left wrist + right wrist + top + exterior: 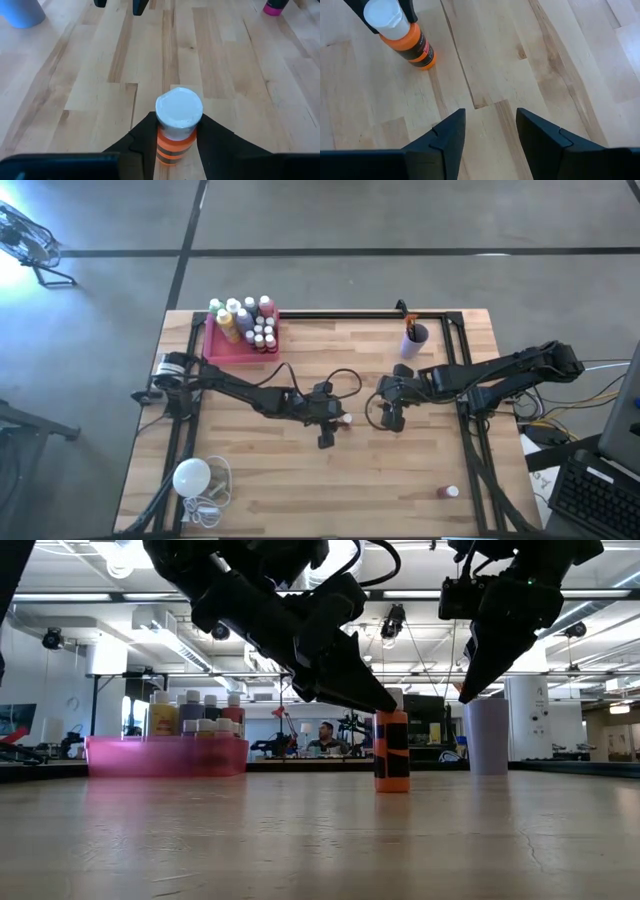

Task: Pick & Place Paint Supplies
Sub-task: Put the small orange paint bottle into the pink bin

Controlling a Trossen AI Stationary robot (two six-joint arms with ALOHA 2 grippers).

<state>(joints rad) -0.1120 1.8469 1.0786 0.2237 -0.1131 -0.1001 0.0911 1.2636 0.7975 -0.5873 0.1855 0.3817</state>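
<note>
The left gripper (175, 145) has its fingers around the upright, white-capped orange paint bottle (176, 131), likely to carry it, while the right gripper (490, 132) hovers beside it, jaws apart.

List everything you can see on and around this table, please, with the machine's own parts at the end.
Orange bottle: one, white cap, upright mid-table, between the left hand's fingers.
Pink tray: one, far left part of the table, full of white-capped paint bottles in several colours; exact count unclear.
Purple cup: one, far edge right of centre, holding something dark.
Small dark red bottle: one, white cap, upright near the front right.
White bulb with cord: one, front left corner.
Person: one, far off in the room behind.
Left hand: dark, fingers either side of the orange bottle.
Right hand: dark, open, empty, above bare wood close to that bottle.
</note>
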